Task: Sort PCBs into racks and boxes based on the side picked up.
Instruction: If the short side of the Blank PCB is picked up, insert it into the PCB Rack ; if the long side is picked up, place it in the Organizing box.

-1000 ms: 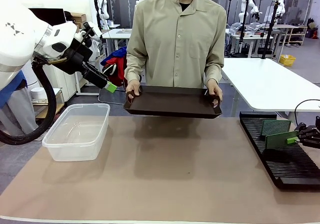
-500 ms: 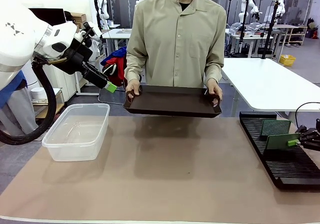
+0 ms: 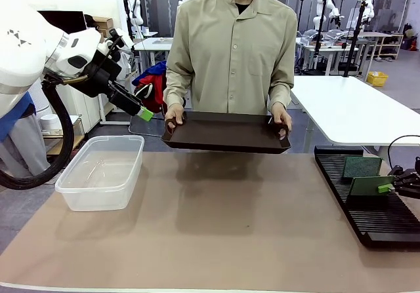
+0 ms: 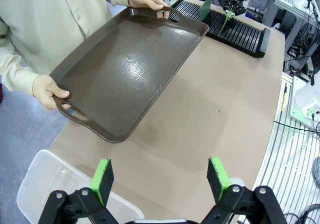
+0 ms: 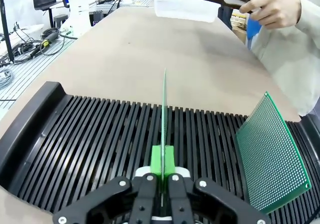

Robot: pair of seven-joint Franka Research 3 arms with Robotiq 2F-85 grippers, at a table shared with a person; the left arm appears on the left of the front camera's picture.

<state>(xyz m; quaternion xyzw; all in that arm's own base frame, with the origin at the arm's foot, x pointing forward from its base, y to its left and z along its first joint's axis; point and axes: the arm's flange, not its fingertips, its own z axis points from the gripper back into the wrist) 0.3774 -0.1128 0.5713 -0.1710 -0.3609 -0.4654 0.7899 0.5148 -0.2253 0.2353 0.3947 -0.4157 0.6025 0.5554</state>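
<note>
A long black slotted rack [image 3: 367,198] lies at the table's right; in the right wrist view the rack [image 5: 90,149] spreads below the fingers. One green PCB [image 3: 361,167] stands upright in its far slots, also seen as the PCB [image 5: 270,156]. My right gripper [image 3: 386,187] is shut on a second green PCB [image 3: 366,187], held edge-on as the PCB [image 5: 163,108] with its lower edge down at the rack's slots. My left gripper [image 3: 146,114] hangs open above the clear plastic box [image 3: 103,172]; in its wrist view the left gripper [image 4: 161,176] has nothing between its green pads [image 4: 104,176].
A person at the far side holds a dark brown handled tray [image 3: 226,133] level above the table with both hands; the tray [image 4: 125,68] looks bare. The brown table mat [image 3: 216,234] lies between box and rack.
My right gripper has lowered the held PCB down toward the rack's slots. The left arm, the tray and the person have stayed still.
</note>
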